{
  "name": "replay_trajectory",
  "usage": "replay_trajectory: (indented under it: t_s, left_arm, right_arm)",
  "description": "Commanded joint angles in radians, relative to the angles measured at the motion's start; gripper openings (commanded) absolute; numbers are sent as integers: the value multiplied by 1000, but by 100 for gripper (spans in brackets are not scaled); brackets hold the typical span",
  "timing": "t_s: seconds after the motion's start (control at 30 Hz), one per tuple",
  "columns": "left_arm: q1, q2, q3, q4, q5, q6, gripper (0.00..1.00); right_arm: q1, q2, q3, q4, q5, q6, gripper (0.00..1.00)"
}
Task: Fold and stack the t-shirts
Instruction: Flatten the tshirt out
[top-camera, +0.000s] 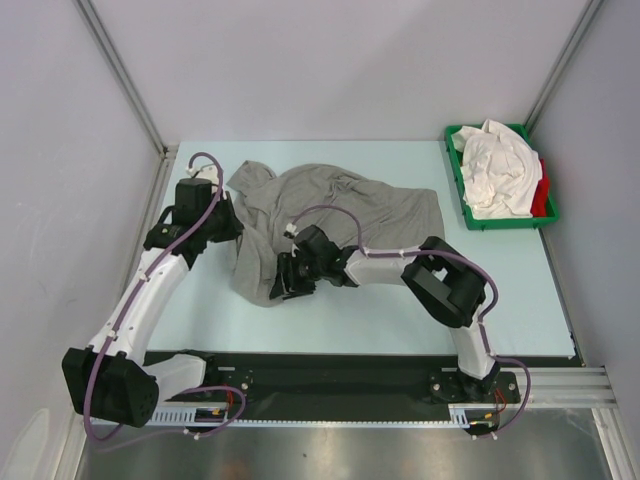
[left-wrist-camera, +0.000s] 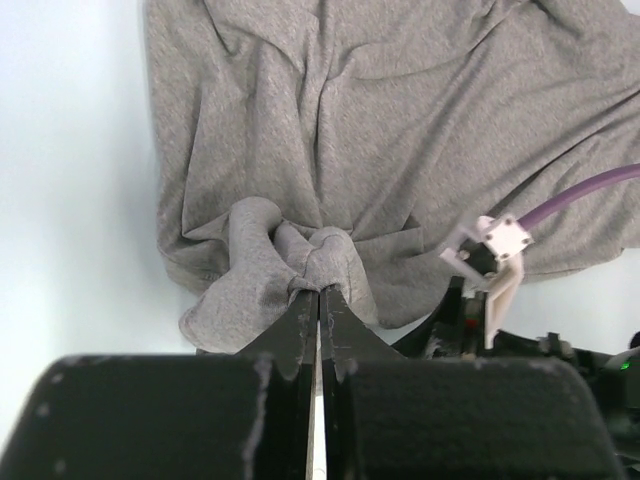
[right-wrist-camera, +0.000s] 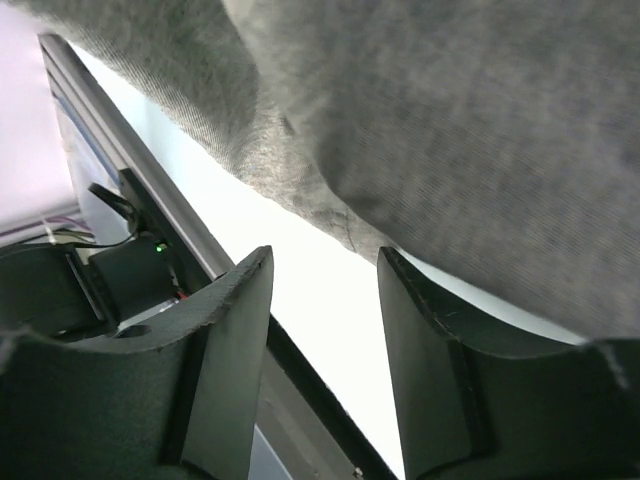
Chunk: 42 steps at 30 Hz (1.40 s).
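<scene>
Grey shirt lies rumpled, partly spread, left of centre on the desk — its left edge bunched up. Left hand pressed together, pinching that bunched fold. Right hand spread at the shirt's near edge, nothing between its fingers. White shirts heaped in a green tray at the far right corner — red shirt showing at the heap's right side.

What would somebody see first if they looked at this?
A big crumpled grey t-shirt sprawls across the middle of the table, and the left gripper is shut on a bunched bit of it. At the far right corner, a green tray holds white shirts and a red shirt.
</scene>
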Motion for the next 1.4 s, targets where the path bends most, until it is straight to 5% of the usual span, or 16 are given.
replay_trajectory:
  t_s: [0.0, 0.5, 0.6, 0.83, 0.93, 1.17, 1.37]
  left_arm:
    - [5, -11, 3, 45, 32, 18, 0]
    - [5, -37, -17, 43, 43, 9, 0]
    - [5, -44, -22, 45, 43, 4, 0]
    - [5, -59, -38, 43, 45, -4, 0]
    - [6, -65, -41, 40, 40, -4, 0]
    - [20, -91, -2, -15, -23, -17, 0]
    - [25, -132, 15, -107, -109, -57, 0]
  right_arm:
    - [15, 29, 60, -59, 23, -61, 52]
    - [38, 138, 190, -195, 115, -107, 47]
    - [40, 170, 222, -230, 128, -105, 26]
    - [44, 204, 238, -318, 194, -119, 19]
    - [47, 195, 238, -315, 168, -145, 1]
    - [40, -15, 236, -382, 56, -276, 0]
    - [20, -249, 72, -384, -205, -289, 0]
